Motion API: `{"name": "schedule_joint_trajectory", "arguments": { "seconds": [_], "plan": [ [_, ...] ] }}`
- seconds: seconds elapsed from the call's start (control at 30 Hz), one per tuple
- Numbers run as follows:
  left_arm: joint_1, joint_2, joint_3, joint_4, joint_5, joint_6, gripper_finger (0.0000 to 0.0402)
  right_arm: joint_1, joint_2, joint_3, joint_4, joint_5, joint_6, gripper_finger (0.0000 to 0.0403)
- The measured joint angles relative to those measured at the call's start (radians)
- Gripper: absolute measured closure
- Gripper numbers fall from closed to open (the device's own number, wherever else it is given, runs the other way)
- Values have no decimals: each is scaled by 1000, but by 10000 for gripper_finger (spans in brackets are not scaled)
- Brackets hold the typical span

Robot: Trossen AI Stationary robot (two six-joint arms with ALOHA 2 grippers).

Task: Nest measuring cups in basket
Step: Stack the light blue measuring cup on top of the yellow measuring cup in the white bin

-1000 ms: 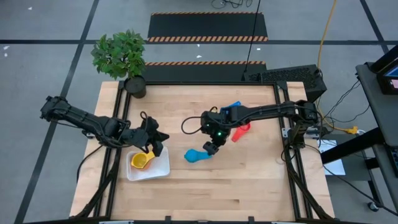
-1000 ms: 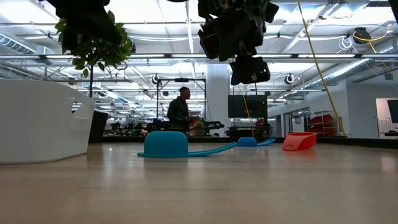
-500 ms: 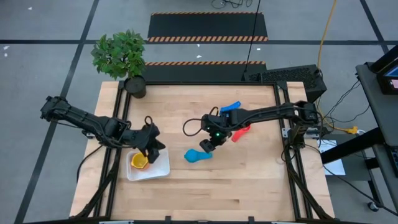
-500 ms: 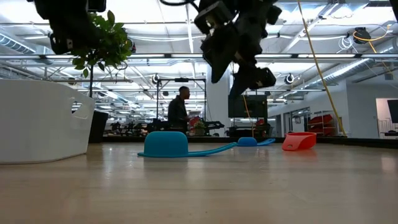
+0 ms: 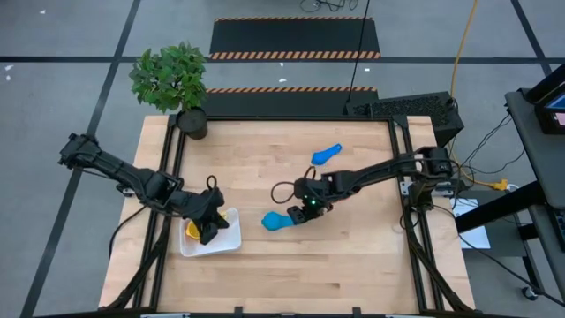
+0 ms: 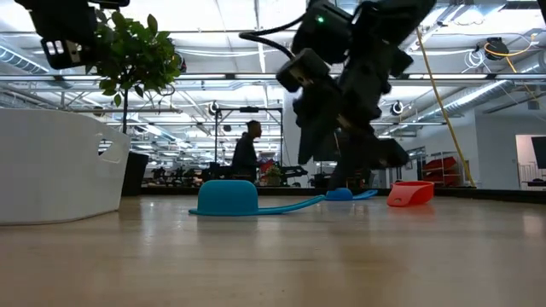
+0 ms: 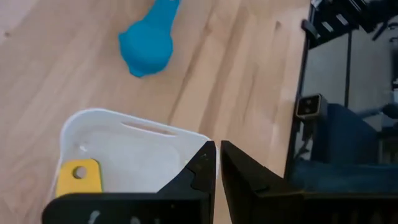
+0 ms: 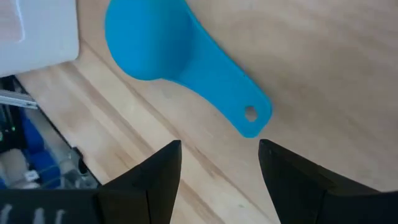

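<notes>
1. Right gripper [image 8: 214, 180]: jaws spread, nothing held; light blue measuring cup [image 8: 180, 62] lies bowl-down just ahead of the fingertips (handle end nearest).
2. Left gripper [image 7: 217, 163]: jaws clenched, empty, over the basket [image 7: 134, 140] corner; yellow cup [image 7: 78, 177] inside, behind the tips.

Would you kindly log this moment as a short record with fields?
Basket: white, front-left on the table, holding yellow cup.
Left end effector: shut, over the basket.
Right end effector: open, low over the light blue cup's handle.
Light blue cup: upside down, mid-table.
Dark blue cup: farther back.
Red cup: right, on table.
</notes>
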Motion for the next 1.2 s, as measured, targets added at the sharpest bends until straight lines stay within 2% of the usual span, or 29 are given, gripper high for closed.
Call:
{"name": "schedule_joint_trajectory", "arguments": {
  "seconds": [0.17,0.37,0.73,0.9,1.03,1.2],
  "plan": [
    [-55,0,0,14,0,-93,376,33,0,-114,157,94,90,195],
    [-127,0,0,39,-56,-126,376,45,-3,-181,293,129,151,195],
    [-143,0,0,15,-164,-85,376,47,-1,-187,323,175,183,203],
    [-143,0,0,11,-221,-84,376,54,5,-188,323,184,181,245],
    [-142,0,0,-8,-263,-65,376,56,11,-188,318,185,176,293],
    [-142,0,0,-67,-312,-56,376,57,13,-188,317,240,154,360]
  ]
}}
